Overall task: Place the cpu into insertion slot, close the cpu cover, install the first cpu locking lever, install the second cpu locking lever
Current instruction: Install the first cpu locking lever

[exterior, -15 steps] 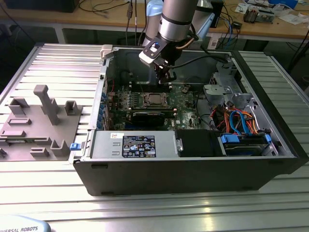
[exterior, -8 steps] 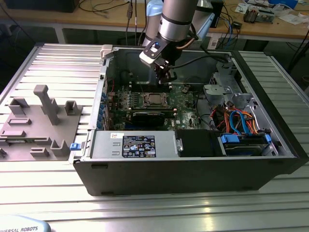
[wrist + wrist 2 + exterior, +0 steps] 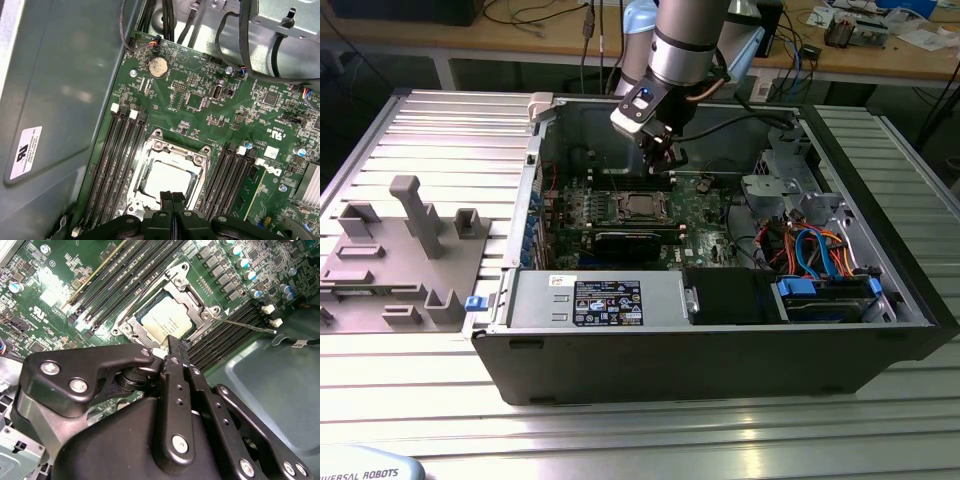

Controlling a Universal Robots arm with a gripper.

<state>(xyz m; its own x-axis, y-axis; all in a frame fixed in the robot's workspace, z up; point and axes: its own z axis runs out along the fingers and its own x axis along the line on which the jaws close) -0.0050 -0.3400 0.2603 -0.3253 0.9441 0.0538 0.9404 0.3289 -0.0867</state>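
**Robot arm angled downward, fingers pressed together**

1 silver-and-black arm [image 3: 682, 40] slants down from the top of the exterior view. Its black gripper [image 3: 663, 158] points downward. In both wrist views the 2 fingers [image 3: 167, 199] meet tip to tip, apparently gripping nothing.

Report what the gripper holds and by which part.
Nothing: the gripper is shut with nothing between its fingers, poised at the edge of the cpu cover, which lies closed around the cpu.
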